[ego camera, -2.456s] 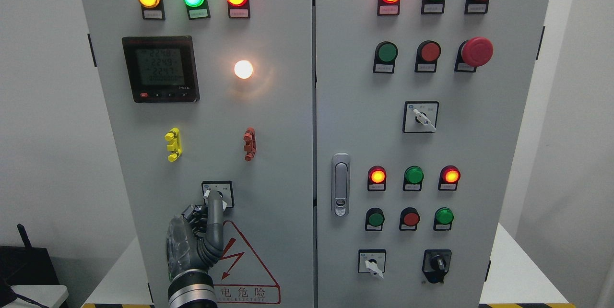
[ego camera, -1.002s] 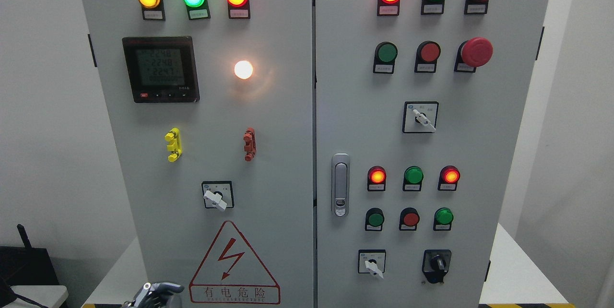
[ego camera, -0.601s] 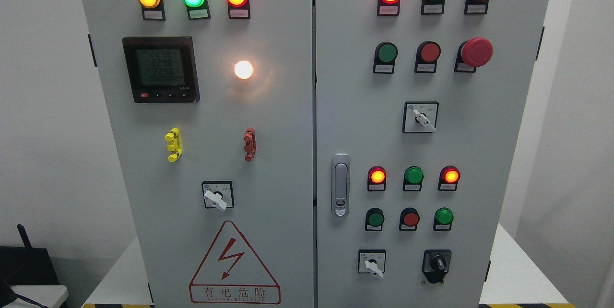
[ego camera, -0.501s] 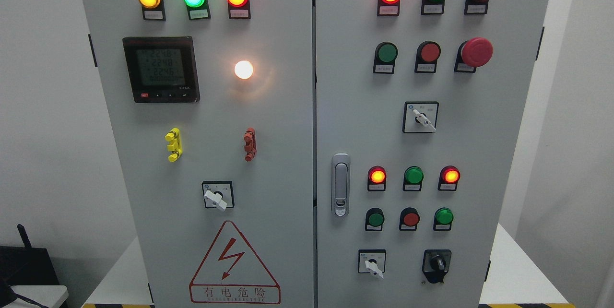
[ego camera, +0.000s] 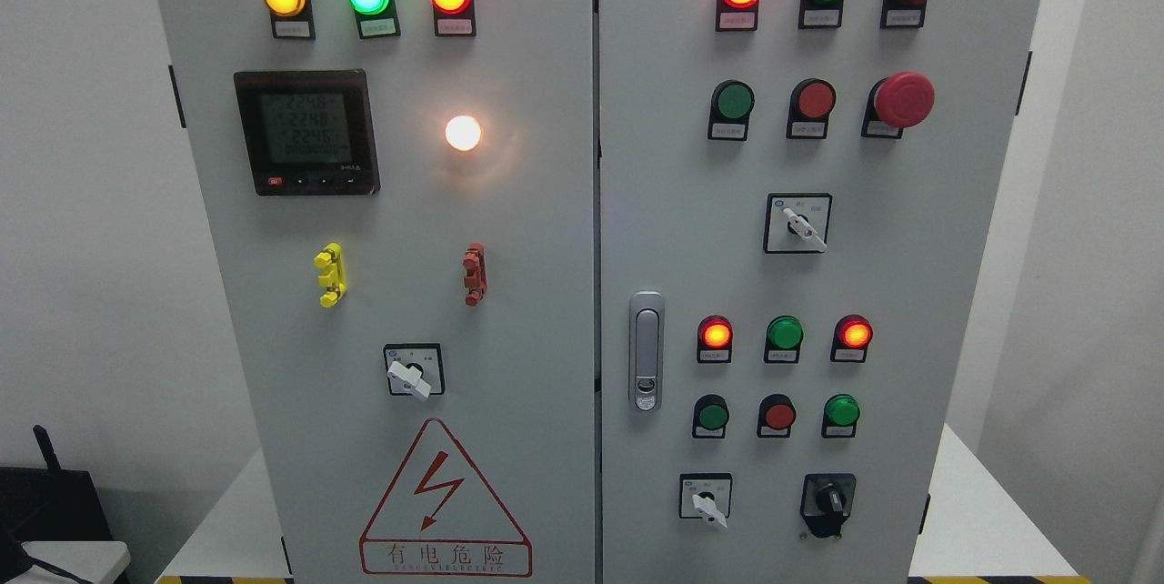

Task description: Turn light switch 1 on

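Having left view, both hands; selector switch (ego camera: 408, 375) lever tilted, bulb (ego camera: 463, 133) glowing.

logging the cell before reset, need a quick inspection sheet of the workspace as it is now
surface: grey cabinet, two doors, closed
job's things: selector switch on left door, lever pointing lower right; bulb above it lit
clutter: nothing seen
hands: nothing seen
cables: dark cable at lower left corner
surroundings: meter lit; pilot lamps, buttons, red mushroom button; white walls; black device lower left
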Controlling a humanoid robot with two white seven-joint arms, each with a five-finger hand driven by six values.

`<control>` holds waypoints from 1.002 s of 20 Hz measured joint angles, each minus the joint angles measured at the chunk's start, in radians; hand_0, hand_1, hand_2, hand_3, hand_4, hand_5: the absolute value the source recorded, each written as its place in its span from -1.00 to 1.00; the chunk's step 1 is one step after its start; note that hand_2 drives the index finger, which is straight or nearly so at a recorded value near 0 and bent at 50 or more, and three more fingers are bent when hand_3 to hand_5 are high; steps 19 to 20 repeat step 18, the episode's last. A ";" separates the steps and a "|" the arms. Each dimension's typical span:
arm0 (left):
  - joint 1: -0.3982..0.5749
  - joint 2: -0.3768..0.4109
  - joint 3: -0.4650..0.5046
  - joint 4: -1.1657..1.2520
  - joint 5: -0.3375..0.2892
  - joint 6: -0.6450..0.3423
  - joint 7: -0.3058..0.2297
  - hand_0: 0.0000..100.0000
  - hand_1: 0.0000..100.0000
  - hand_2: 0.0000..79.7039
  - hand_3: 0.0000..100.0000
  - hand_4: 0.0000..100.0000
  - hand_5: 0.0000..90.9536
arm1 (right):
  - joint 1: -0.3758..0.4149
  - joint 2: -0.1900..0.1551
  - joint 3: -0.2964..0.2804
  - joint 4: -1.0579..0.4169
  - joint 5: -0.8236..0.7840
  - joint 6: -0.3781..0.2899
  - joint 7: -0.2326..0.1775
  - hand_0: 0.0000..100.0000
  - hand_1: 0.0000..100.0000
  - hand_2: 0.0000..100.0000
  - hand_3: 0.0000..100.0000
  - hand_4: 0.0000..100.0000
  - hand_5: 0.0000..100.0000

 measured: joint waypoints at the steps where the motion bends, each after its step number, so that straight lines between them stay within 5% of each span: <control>1: 0.003 0.004 -0.011 0.058 0.000 0.002 -0.015 -0.16 -0.64 -1.00 -1.00 -0.89 -1.00 | 0.000 0.000 0.000 0.000 0.000 0.000 0.000 -0.76 -0.22 -1.00 -1.00 -1.00 -1.00; 9: -0.006 0.028 -0.200 0.392 -0.004 0.121 -0.073 -0.12 -0.75 -1.00 -1.00 -1.00 -1.00 | 0.000 0.000 0.000 0.000 0.000 0.000 0.000 -0.76 -0.22 -1.00 -1.00 -1.00 -1.00; 20: -0.048 0.014 -0.374 0.572 -0.003 0.223 -0.023 -0.10 -0.84 -1.00 -1.00 -1.00 -1.00 | 0.000 0.000 0.000 0.000 0.000 0.000 0.000 -0.76 -0.22 -1.00 -1.00 -1.00 -1.00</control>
